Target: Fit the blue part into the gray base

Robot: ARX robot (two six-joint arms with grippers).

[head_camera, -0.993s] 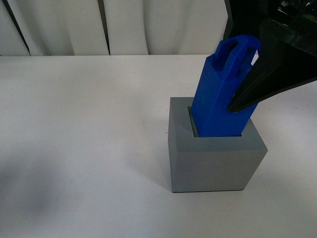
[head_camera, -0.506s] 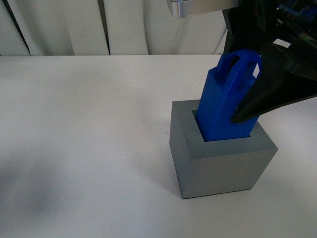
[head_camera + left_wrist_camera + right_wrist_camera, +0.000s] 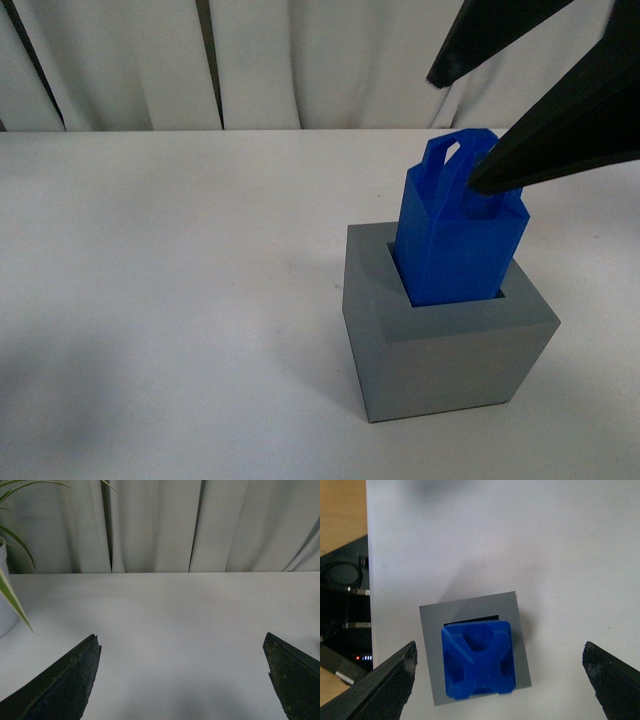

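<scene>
A white bench fills most of the front view, with a pale pleated curtain hanging behind its far edge.

The right gripper hangs above the right side of the bench. Its jaws are spread wide and hold nothing. In the right wrist view the two dark fingers sit well out on either side of the base, touching neither it nor the part. In the front view one finger crosses in front of the part's upper shoulder.

The left gripper is over bare bench. Its jaws are also wide apart, with nothing between them.

The gray base rests on the bench, to the right of the middle in the front view, turned slightly so that one corner faces the camera.

The blue part stands in the base's square recess, close to upright. Its lower end is sunk below the rim, and its upper body and loop handle rise above it. From above, it sits against one side of the recess, leaving a dark gap along the opposite side.

In the left wrist view, a plant shows green leaves at the edge of the frame, with its white pot on the bench.

Black cables lie past the bench edge in the right wrist view.
</scene>
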